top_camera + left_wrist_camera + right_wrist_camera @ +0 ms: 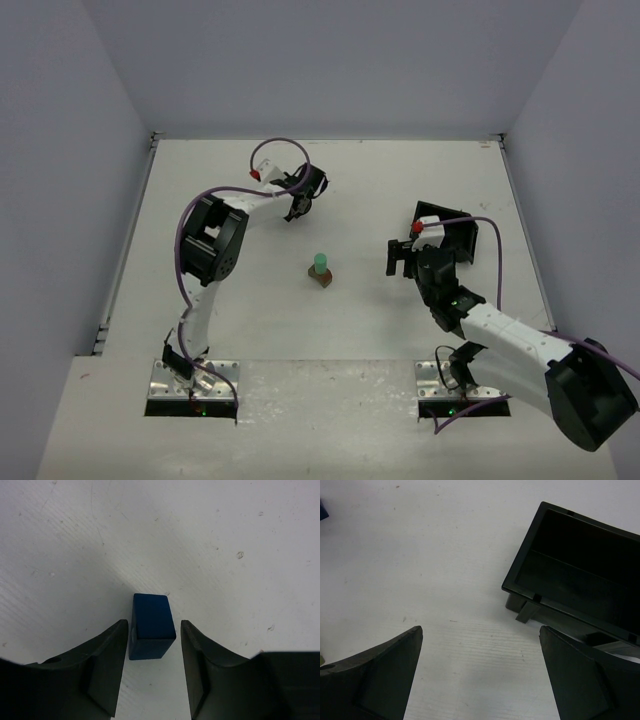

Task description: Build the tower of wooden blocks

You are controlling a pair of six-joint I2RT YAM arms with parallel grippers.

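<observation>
- The flat white table (400,180) fills most of what you see from the top camera.
- The left arm (215,245) bends up and over to the far middle of the table. The right arm (510,340) reaches in from the near right.
- The black square plastic tray (580,545) sits on the right side. From above, the right arm covers part of it. In the right wrist view its right side is cut off by the edge.
- The right claw (481,630) is wide, with nothing but bare table between its fingers. The tray is just past its right finger.
- The left claw (154,625) is narrow and sits low over the table. Its two fingers stand on each side of the small blue wooden block (150,622).
- The blue block lies flat on the table, right between those fingers. The left finger looks like it touches the block. A thin strip of table shows between the block and the right finger, so the block is not squeezed.
- From above you cannot see the blue block, because the left claw hides it.
- The wood block tower (321,272) stands in the middle of the table, well apart from both claws. It is a mint-green wooden cylinder (320,263) on top of a brown-orange wooden block (321,281).
- The tower is so small from above that you cannot tell how many blocks lie under the cylinder.
</observation>
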